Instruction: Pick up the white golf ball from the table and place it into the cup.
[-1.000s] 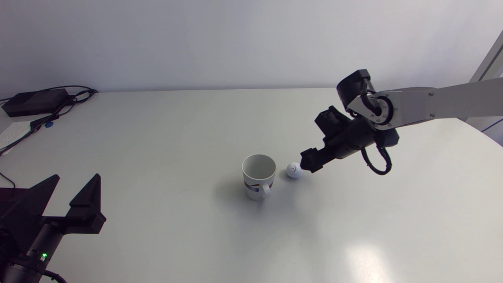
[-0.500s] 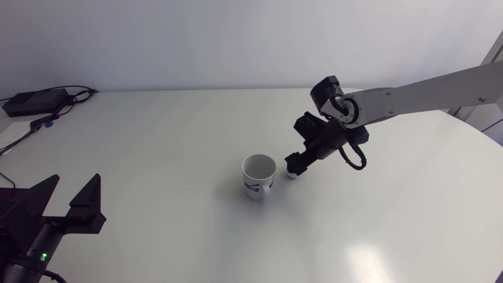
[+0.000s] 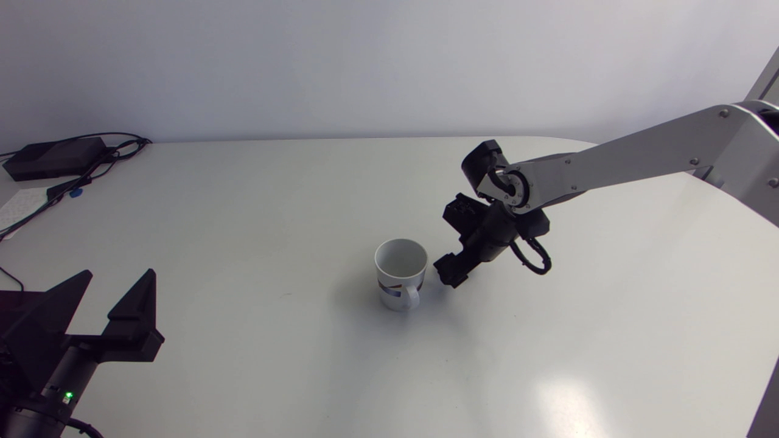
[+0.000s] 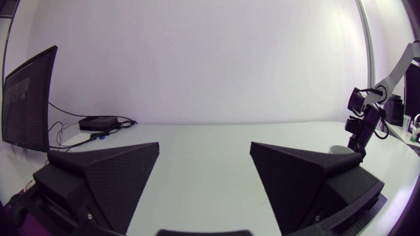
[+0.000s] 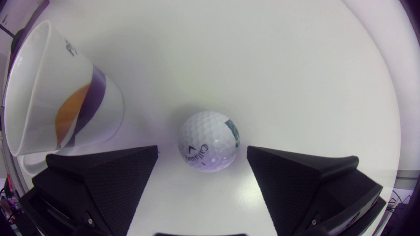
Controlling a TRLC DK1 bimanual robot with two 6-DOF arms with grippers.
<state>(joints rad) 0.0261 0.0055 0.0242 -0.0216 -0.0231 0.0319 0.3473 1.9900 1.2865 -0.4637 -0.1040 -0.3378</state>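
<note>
Clearly open, the right gripper (image 3: 451,278) straddles the ball (image 5: 208,141), which sits on the table (image 3: 255,201) between the fingers with a gap on each side, touching neither. Bare table lies ahead of it. The cup (image 3: 400,272) stands upright just beside one finger, mouth up, handle toward the near edge. The right arm stretches in long, wrist bent down. The left gripper (image 3: 118,272), open and empty, rests near the front-left corner.
</note>
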